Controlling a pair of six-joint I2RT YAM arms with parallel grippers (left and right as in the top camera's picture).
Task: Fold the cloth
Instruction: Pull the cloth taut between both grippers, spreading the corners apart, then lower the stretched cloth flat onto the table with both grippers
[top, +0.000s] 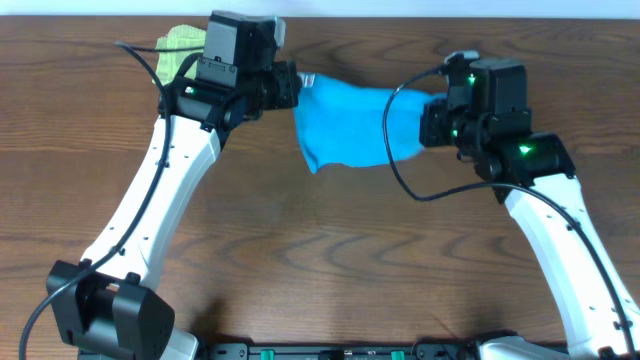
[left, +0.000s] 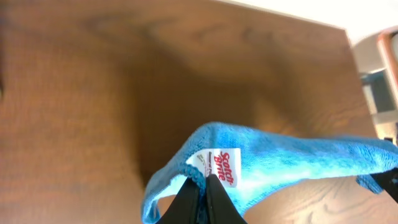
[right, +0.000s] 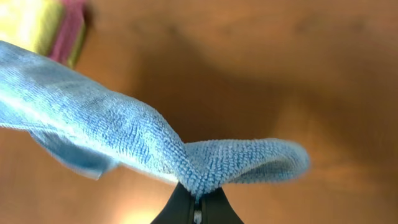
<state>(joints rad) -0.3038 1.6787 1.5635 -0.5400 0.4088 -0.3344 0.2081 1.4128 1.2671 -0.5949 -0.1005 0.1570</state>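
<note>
At the far left, a green cloth (top: 180, 45) is lying folded on the table (top: 300, 260), partly hidden behind your rig; the right wrist view is showing a pink cloth (right: 71, 28) lying against it; neither is part of this job.

Your left gripper (top: 288, 88) is clamping one corner of the cloth (top: 345, 125), jaws pinched together on the fabric just beside the label (left: 222, 167).

The cloth is hanging between your two grippers over the far middle of the table, sagging toward you in a loose blue drape; near both grips it is riding clear of the wood; whether its lower edge is touching the table, I cannot tell.

Your right gripper (top: 432, 125) is clamping the opposite end, jaws closed on a bunched fold of the edge, as its wrist view is showing.

Judgement: you are working the spread-and-lay step; the cloth is being held up by two ends and no fold is showing yet.

The next move is calling for both arms travelling together; I am advising even tension across the held edge, a level descent so the hanging part lands flat, and both grips staying shut until the edge is lying where you want it; the bunched right-hand grip is risking a crooked crease.
</note>
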